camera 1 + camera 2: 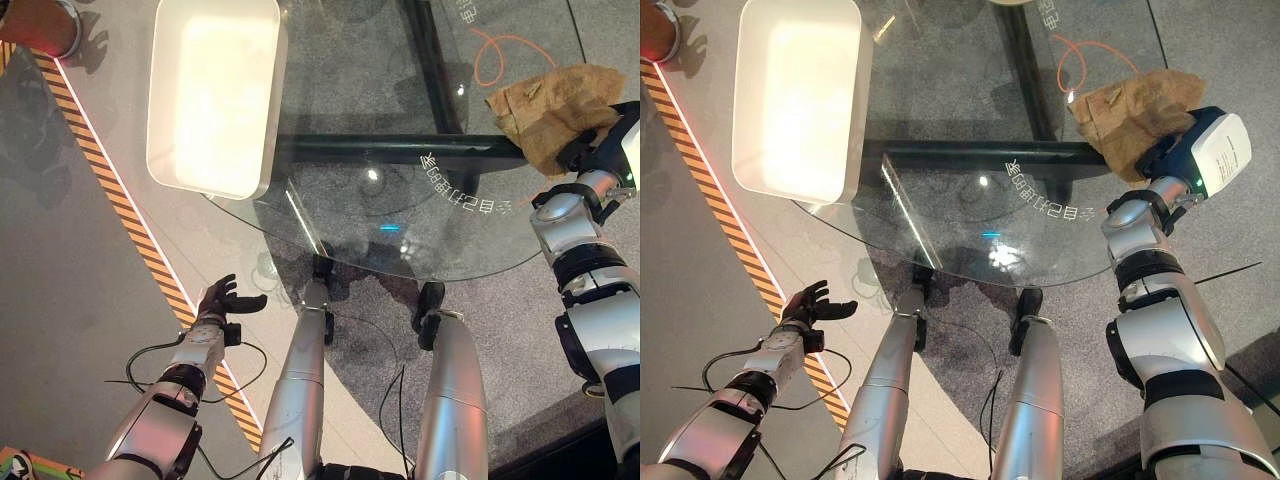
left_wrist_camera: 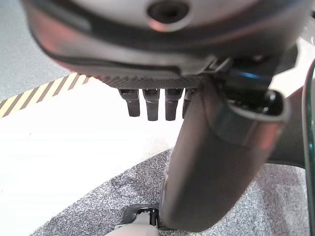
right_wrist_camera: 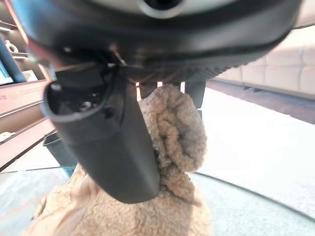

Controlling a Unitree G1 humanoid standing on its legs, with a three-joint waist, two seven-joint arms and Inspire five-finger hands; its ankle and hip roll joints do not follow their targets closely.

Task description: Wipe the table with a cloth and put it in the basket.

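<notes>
My right hand (image 3: 110, 147) pinches a fold of the tan cloth (image 1: 555, 110) on the glass table (image 1: 400, 180) for wiping; the white basket (image 1: 213, 95) sits well across from it, left hand (image 1: 222, 303) idle, fingers relaxed.

tan cloth (image 1: 556, 108), white basket (image 1: 213, 95), black-and-yellow striped tape (image 1: 110, 170)

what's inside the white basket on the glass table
Nothing visible: the white basket looks empty. The cloth lies on the glass table, pinched by the right hand.
</notes>
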